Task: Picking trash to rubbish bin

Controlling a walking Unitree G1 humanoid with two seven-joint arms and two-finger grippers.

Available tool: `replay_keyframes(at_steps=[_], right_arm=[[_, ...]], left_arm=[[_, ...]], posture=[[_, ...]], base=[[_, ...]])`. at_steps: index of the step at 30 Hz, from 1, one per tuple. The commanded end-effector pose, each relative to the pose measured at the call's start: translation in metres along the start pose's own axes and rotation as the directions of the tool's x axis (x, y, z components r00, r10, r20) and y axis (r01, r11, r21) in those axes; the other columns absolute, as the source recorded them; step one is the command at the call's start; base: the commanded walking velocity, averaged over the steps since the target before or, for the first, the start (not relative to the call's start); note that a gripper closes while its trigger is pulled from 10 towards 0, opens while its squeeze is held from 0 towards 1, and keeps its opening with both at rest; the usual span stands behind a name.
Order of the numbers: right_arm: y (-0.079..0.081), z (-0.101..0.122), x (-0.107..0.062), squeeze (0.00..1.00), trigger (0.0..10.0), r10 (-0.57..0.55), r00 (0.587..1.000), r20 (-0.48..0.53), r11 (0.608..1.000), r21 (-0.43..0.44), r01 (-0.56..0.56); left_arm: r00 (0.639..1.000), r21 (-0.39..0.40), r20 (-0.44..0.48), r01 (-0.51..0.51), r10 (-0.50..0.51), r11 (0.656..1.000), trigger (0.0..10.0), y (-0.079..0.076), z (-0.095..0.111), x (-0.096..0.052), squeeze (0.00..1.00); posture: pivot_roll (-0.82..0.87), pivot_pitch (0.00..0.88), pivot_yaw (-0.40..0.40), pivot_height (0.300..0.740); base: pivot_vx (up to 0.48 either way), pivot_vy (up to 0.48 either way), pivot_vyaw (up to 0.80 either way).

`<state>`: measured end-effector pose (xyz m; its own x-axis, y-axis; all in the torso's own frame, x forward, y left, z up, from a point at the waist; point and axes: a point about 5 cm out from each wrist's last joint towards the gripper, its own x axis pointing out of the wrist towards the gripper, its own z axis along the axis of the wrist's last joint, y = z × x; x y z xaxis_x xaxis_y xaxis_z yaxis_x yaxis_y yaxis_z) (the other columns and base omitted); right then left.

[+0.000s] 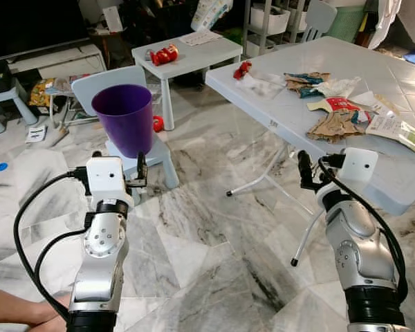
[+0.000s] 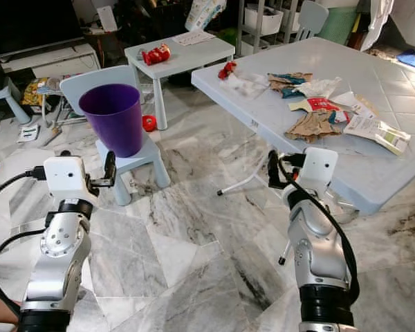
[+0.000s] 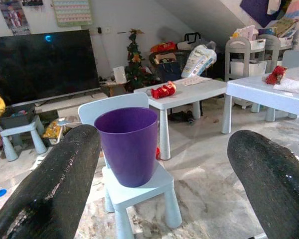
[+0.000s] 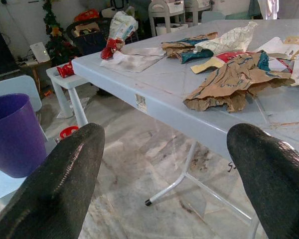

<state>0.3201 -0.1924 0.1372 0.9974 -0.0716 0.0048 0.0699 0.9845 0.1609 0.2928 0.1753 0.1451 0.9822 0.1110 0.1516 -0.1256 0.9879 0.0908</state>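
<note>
- On the grey folding table (image 1: 401, 173) ahead and to the robot's right lies the trash: a crumpled brown paper wrapper (image 4: 229, 82) nearest the front edge, a red-and-white packet (image 1: 335, 104) just behind it, more torn wrappers (image 1: 311, 81) further back, and a flat printed packet (image 1: 401, 131) off to the right.
- The right claw (image 1: 306, 173) hovers just short of the table's front edge, a little above the level of the tabletop; its fingers (image 4: 65, 184) are spread wide and hold nothing.
- From that claw the brown paper wrapper lies forward and a little to the right, its long axis running roughly along the table edge. The right arm is clearly the nearer one.
- The left claw (image 1: 140, 169) is also wide open and empty, raised and facing the purple bin (image 3: 128, 144), which stands upright on a small pale-blue chair (image 3: 139, 186) ahead on the left.
- Judgement: the claw is already high enough to reach in over the table rim; the edge is the main thing to clear.
- Open marble floor (image 1: 207, 235) lies between table and bin, so carrying across looks unobstructed, though the table's white legs (image 1: 263, 180) stand close below the right arm.
</note>
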Motion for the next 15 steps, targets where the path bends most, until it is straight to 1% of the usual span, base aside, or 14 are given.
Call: replay_keyframes(at_steps=[1,9,10,11,13,15], right_arm=[[-0.001,0.002,-0.001,0.0,10.0,-0.008,1.0,0.004,1.0,-0.001,0.008],[-0.001,0.002,-0.001,0.0,10.0,-0.008,1.0,0.004,1.0,-0.001,0.008],[-0.003,0.003,-0.002,0.0,10.0,-0.016,1.0,-0.014,1.0,-0.002,0.016],[-0.003,0.003,-0.002,0.0,10.0,-0.016,1.0,-0.014,1.0,-0.002,0.016],[-0.005,0.003,-0.002,0.0,10.0,-0.017,0.999,-0.027,1.0,0.013,0.018],[-0.006,0.003,-0.002,0.0,10.0,-0.017,0.999,-0.028,1.0,0.017,0.017]], left_arm=[[1.0,0.001,0.014,-0.007,0.007,1.0,10.0,0.0,0.005,0.001,0.0],[1.0,0.001,0.014,-0.007,0.007,1.0,10.0,0.0,0.005,0.001,0.0],[1.0,-0.048,0.004,-0.012,0.012,0.999,10.0,-0.005,0.007,0.006,0.0],[1.0,-0.048,0.004,-0.012,0.012,0.999,10.0,-0.005,0.007,0.006,0.0],[1.0,-0.106,-0.005,-0.017,0.016,0.994,10.0,-0.012,0.009,0.011,0.0],[1.0,-0.12,-0.007,-0.018,0.017,0.993,10.0,-0.014,0.01,0.013,0.0]], posture=[[0.01,0.0,-0.014,0.74],[0.01,0.0,-0.014,0.74],[-0.02,0.0,-0.016,0.74],[-0.02,0.0,-0.016,0.74],[-0.02,0.0,-0.016,0.74],[-0.02,0.0,-0.016,0.74]], base=[[0.0,0.0,0.0],[0.0,0.0,0.0],[0.0,0.0,0.0],[0.0,0.0,0.0],[0.0,0.0,0.0],[0.0,0.0,0.0]])
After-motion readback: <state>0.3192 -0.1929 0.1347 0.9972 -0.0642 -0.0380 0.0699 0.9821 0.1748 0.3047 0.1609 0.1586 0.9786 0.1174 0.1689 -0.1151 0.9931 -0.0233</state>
